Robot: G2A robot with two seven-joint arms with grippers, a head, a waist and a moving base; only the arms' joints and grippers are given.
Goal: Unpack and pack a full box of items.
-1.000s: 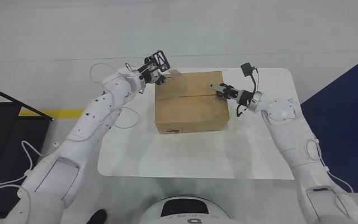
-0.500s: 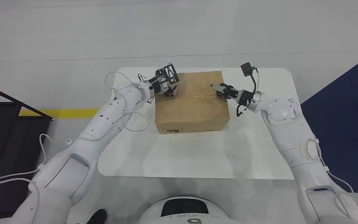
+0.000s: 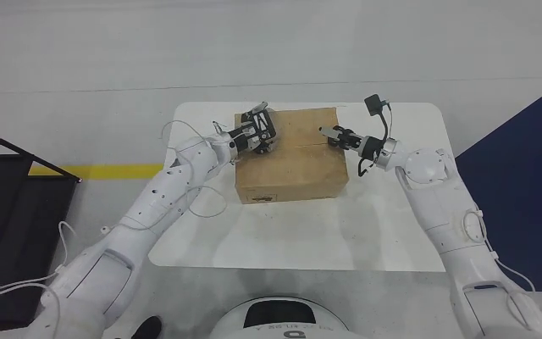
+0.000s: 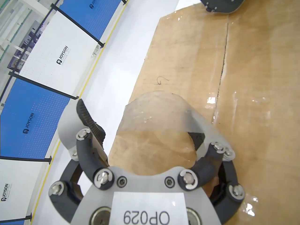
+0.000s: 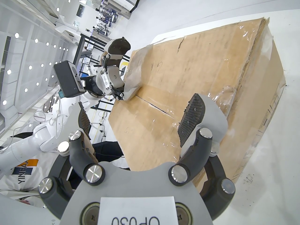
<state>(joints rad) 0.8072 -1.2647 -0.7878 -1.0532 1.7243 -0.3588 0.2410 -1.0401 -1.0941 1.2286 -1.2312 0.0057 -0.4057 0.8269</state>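
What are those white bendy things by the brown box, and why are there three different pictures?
They are a robot's two arms. One picture looks down from above them. The other two come from small cameras on each wrist. On the white table sits a brown cardboard box with its flaps closed. The left gripper, a two-fingered hand, is open over the box's left end, and a curl of clear tape sticks up from the box and clings to one finger. The right gripper, also open, is at the box's right end. Neither one squeezes anything.
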